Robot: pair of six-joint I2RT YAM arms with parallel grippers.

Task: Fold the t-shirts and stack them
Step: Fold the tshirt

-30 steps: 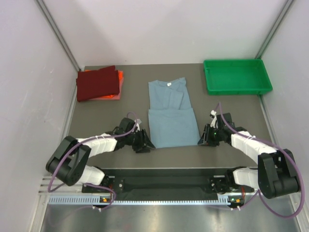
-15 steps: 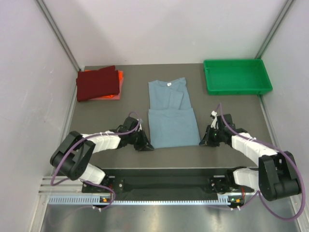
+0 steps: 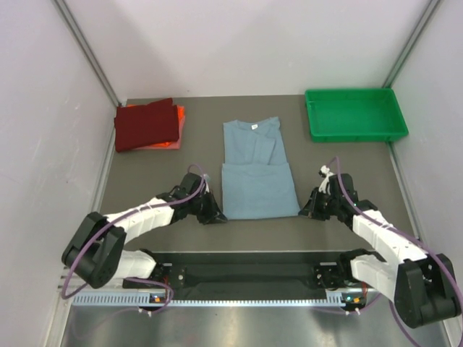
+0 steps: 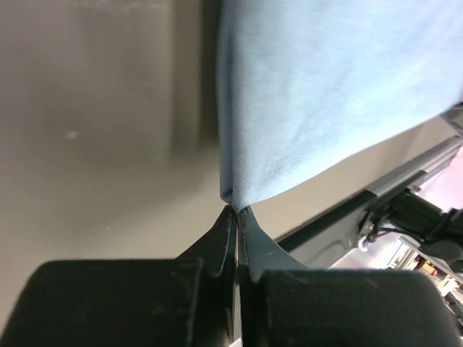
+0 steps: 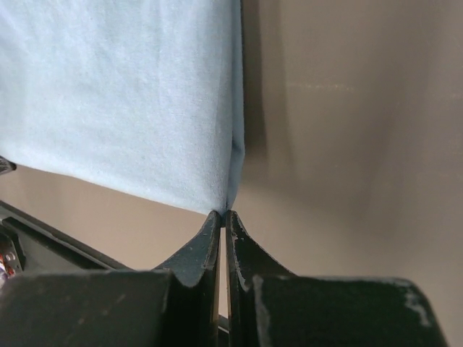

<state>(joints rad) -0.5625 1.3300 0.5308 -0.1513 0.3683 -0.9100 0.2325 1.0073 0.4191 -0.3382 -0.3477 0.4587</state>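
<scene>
The grey-blue t-shirt (image 3: 255, 170) lies folded lengthwise in the table's middle, collar at the far end. My left gripper (image 3: 217, 215) is shut on its near left corner (image 4: 233, 194). My right gripper (image 3: 304, 211) is shut on its near right corner (image 5: 230, 191). Both corners are pinched at the fingertips and lifted slightly off the table. The dark red t-shirt (image 3: 147, 123) lies folded on top of the orange t-shirt (image 3: 176, 127) at the far left.
A green plastic tray (image 3: 354, 114) stands at the far right. Grey walls close in the left, back and right sides. The black rail of the arm bases (image 3: 246, 275) runs along the near edge.
The left gripper has closed on the shirt's near left corner. The right gripper has shifted slightly at the near right corner, and its arm has stretched out.
</scene>
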